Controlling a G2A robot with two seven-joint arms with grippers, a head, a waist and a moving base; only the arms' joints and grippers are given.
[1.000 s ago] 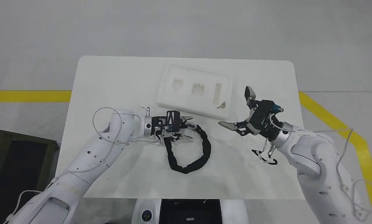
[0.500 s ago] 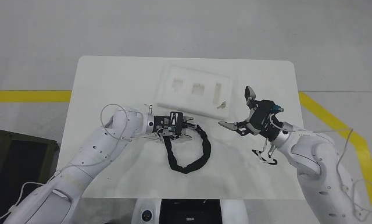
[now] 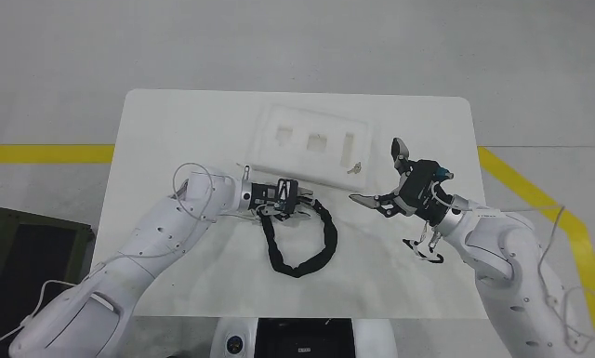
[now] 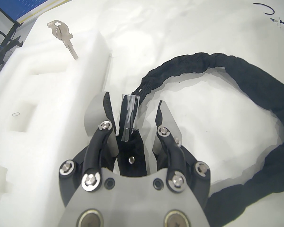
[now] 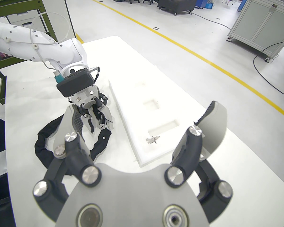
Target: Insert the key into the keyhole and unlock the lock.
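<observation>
Key (image 4: pixel 65 40) stays stuck in the foam tray (image 4: pixel 49 76); the left claw (image 4: pixel 133 98), open, has edged forward astride the lock barrel (image 4: pixel 130 116), the right claw (image 3: pixel 376 171) waits spread nearby, so insertion hasn't begun.

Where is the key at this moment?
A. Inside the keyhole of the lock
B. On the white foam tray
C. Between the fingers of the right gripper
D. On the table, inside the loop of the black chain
B: the key rests on the foam tray, apart from the lock, and the right gripper is open with nothing in it.
</observation>
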